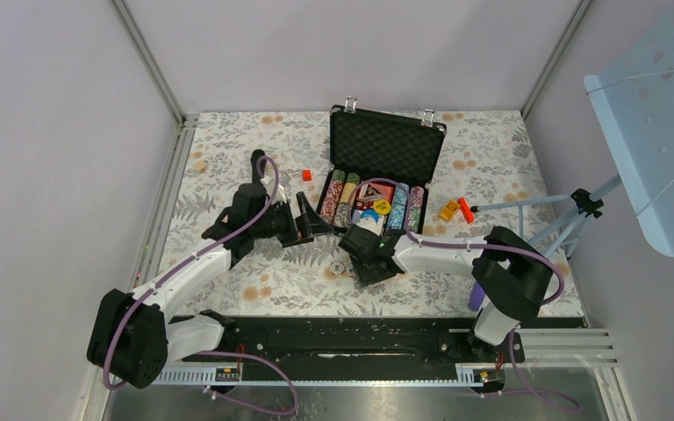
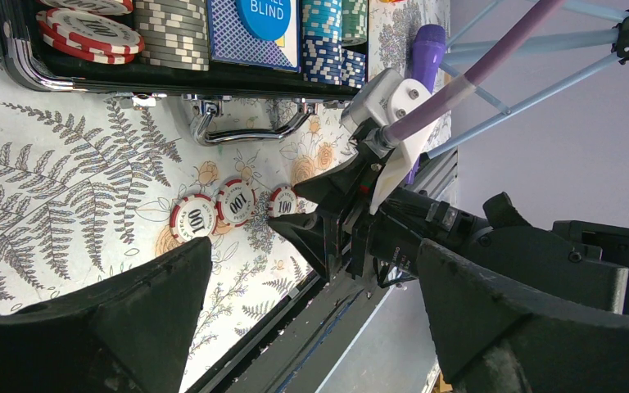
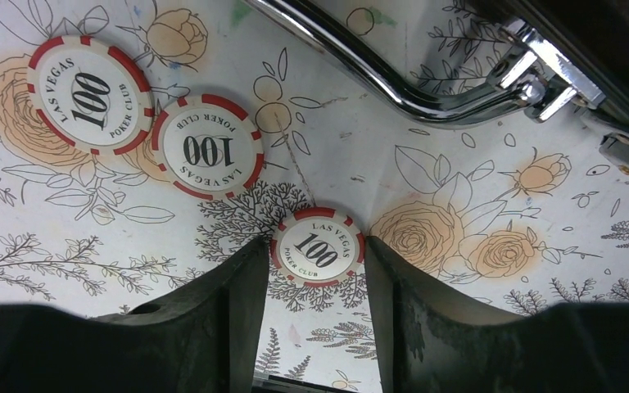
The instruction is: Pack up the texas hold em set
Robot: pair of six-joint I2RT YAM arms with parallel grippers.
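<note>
The black briefcase (image 1: pixel 386 147) stands open at the back, its lid upright, with rows of striped poker chips (image 1: pixel 342 197), cards and round buttons inside. Three red-and-white "100" chips lie on the floral cloth in front of its silver handle (image 3: pixel 393 78). My right gripper (image 3: pixel 317 241) has one fingertip against each side of the nearest chip (image 3: pixel 317 252), which lies flat on the cloth. The other two chips (image 3: pixel 207 146) (image 3: pixel 91 94) lie loose to its left. My left gripper (image 1: pixel 316 219) hovers wide open and holds nothing, left of the case and looking across at the right gripper (image 2: pixel 311 221).
A small red block (image 1: pixel 306 174) lies left of the case, and orange and red pieces (image 1: pixel 456 209) lie to its right. A tripod (image 1: pixel 570 215) with a blue perforated panel (image 1: pixel 658 114) stands at the right edge. A purple cylinder (image 2: pixel 427 49) rests near the right arm's base.
</note>
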